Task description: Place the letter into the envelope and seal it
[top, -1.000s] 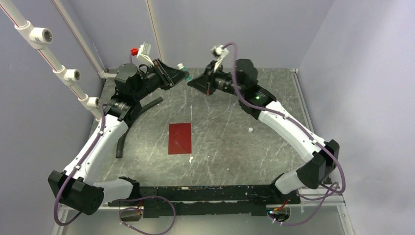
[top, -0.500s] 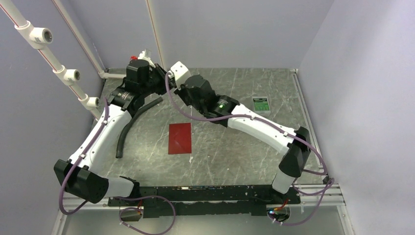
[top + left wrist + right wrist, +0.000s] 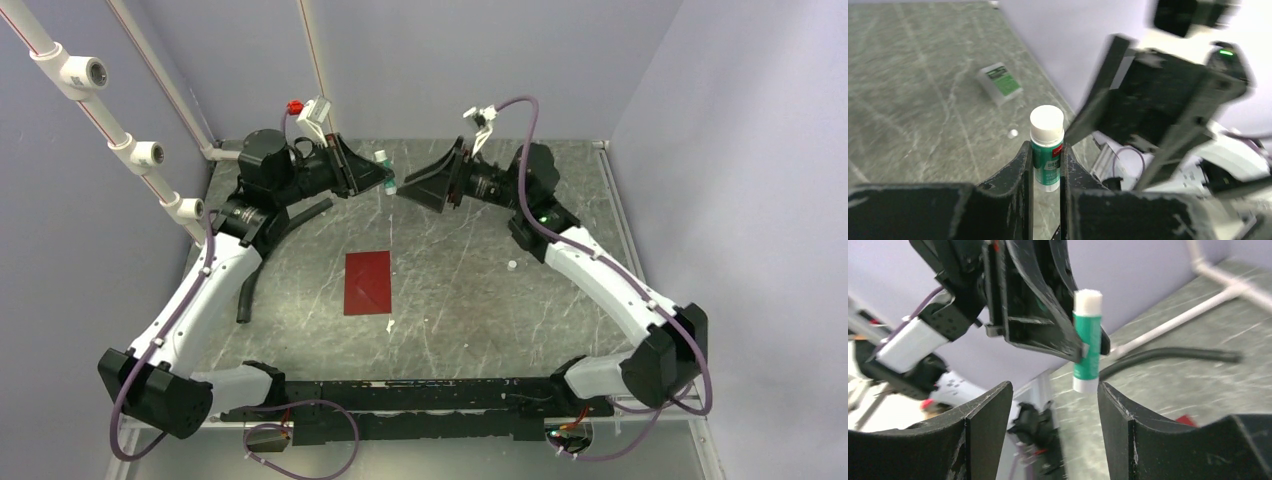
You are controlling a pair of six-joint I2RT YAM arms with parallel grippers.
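The dark red envelope (image 3: pixel 368 282) lies flat mid-table, its flap not visible; one corner (image 3: pixel 1188 420) shows in the right wrist view. The letter is out of view. My left gripper (image 3: pixel 385 178) (image 3: pixel 1045 147) is raised at the back, shut on a green glue stick (image 3: pixel 383 160) (image 3: pixel 1047 145) with white ends. Facing it from the right, my right gripper (image 3: pixel 400 192) (image 3: pixel 1054 385) is open, and the glue stick (image 3: pixel 1086 340) hangs just beyond its fingertips, apart from them.
A black hose (image 3: pixel 265 250) (image 3: pixel 1168 355) curves along the left side. A small white cap (image 3: pixel 511 266) (image 3: pixel 1012 133) lies right of centre. A white-and-green box (image 3: pixel 999 82) sits at the back right. A white scrap (image 3: pixel 390 324) lies below the envelope.
The right gripper's jaws have opened wide. The right arm swung left toward the left arm, then came back to face the glue stick. The left gripper keeps its hold.
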